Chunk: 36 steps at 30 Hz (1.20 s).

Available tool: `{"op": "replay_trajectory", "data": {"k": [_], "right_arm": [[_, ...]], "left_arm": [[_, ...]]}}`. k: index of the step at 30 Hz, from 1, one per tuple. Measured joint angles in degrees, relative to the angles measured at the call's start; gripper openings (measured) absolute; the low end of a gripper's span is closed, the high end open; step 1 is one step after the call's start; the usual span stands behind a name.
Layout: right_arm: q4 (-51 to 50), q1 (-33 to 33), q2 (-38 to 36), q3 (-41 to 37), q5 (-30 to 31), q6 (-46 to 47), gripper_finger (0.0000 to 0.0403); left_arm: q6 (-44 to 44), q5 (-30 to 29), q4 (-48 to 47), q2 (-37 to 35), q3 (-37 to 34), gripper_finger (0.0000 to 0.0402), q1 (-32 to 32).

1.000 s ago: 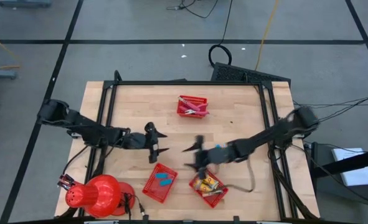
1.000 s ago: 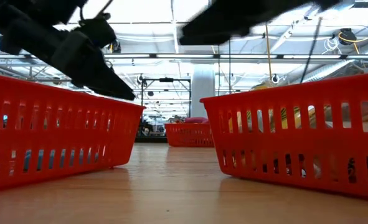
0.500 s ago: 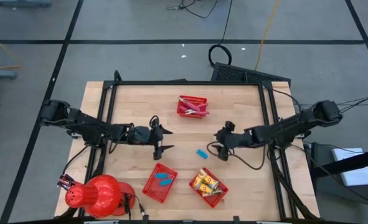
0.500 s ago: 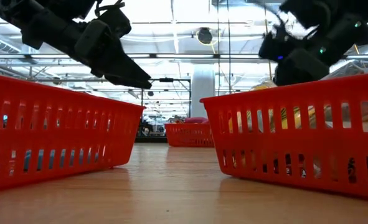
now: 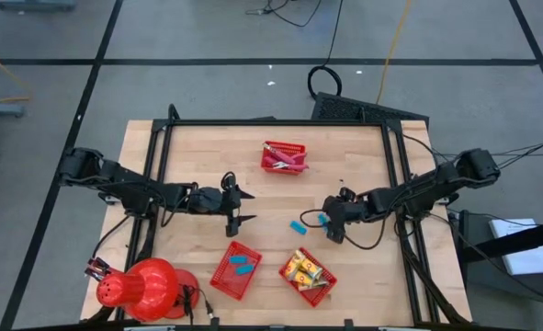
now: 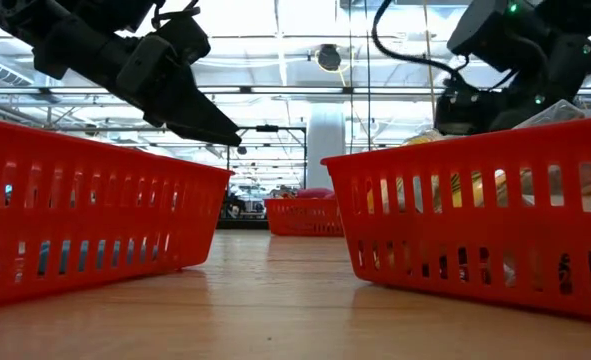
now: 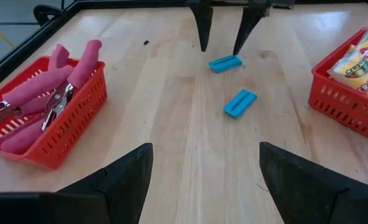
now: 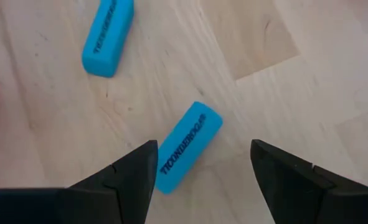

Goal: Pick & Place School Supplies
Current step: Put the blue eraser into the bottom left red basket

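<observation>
Two smooth, rounded light-blue blocks lie flat on the pale wood-grain counter. The right gripper hovers open-jawed over one; the left gripper waits open mid-counter.

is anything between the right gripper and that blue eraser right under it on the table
Nothing visible is. The right gripper is open over the nearer blue eraser, which lies flat on bare table. The second blue eraser lies apart from it, off to one side.
</observation>
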Motion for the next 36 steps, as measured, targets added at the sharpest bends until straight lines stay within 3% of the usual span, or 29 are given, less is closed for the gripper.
{"op": "replay_trajectory", "data": {"k": [9, 13, 16, 22, 30, 36], "right_arm": [[6.7, 0.5, 10.1, 0.6, -0.5, 0.1, 0.0246], [7.3, 1.1, 10.9, 1.0, 0.7, 0.0, 0.0225], [7.2, 1.9, 10.8, 1.0, 1.8, 0.1, 0.0183], [7.5, 3.5, 10.8, 0.9, 2.4, -1.1, 0.0046], [11.4, 4.9, 6.4, 2.4, 5.3, -8.8, 0.0045], [19.7, 4.2, 3.3, 5.9, 8.0, -19.4, 0.0045]], "left_arm": [[0.1, -0.2, -1.1, 0.0, 0.0, 0.0294, 0.0], [0.0, -0.6, -2.3, 0.0, 0.0, 0.0294, 0.0], [-0.1, -1.4, -2.9, 0.0, 0.0, 0.0294, 0.0], [-0.3, -2.1, -3.3, 0.0, 0.0, 0.0294, -0.1], [-0.5, -6.2, -6.7, -0.8, 0.0, 0.0294, -0.2], [-0.7, -7.7, -8.2, -0.7, 0.0, 0.0294, -0.2]]}}
